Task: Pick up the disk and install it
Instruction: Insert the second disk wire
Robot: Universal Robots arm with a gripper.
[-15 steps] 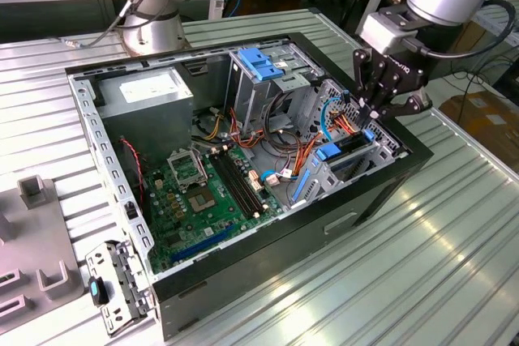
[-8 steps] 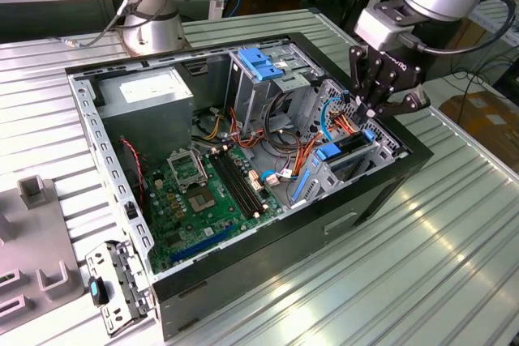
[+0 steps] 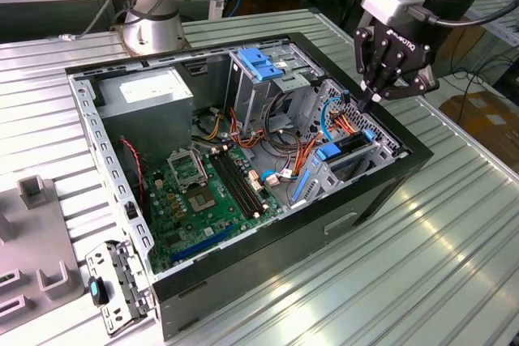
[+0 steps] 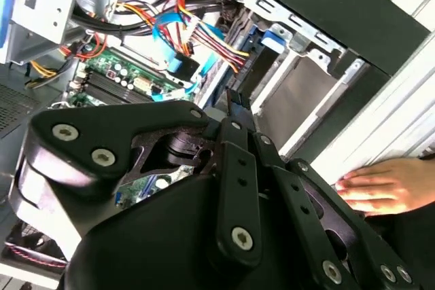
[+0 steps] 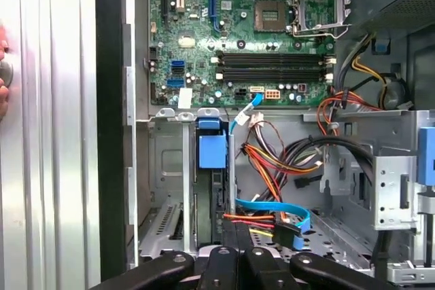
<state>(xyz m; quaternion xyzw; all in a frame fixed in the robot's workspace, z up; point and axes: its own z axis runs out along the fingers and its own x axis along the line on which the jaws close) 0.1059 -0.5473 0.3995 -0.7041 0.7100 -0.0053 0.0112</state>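
Observation:
The disk (image 3: 350, 148) stands on edge in the drive bay at the open computer case's side on the exterior view's right, with a blue rail (image 3: 331, 151) along it. In the first wrist view the disk (image 5: 206, 202) shows as a dark edge under a blue tab (image 5: 212, 151), between the bay's metal walls. My gripper (image 3: 371, 103) hangs just above that bay, shut, with nothing between its fingers. In both wrist views the fingertips (image 5: 236, 232) (image 4: 234, 100) are pressed together and point down at the bay.
The case holds a green motherboard (image 3: 203, 192), a grey power supply box (image 3: 146, 95), a tall metal cage with a blue handle (image 3: 259, 62) and bundles of cables (image 3: 288, 160). A person's hand (image 4: 380, 188) rests on the ribbed table beside the case. A second arm's base (image 3: 154, 30) stands behind.

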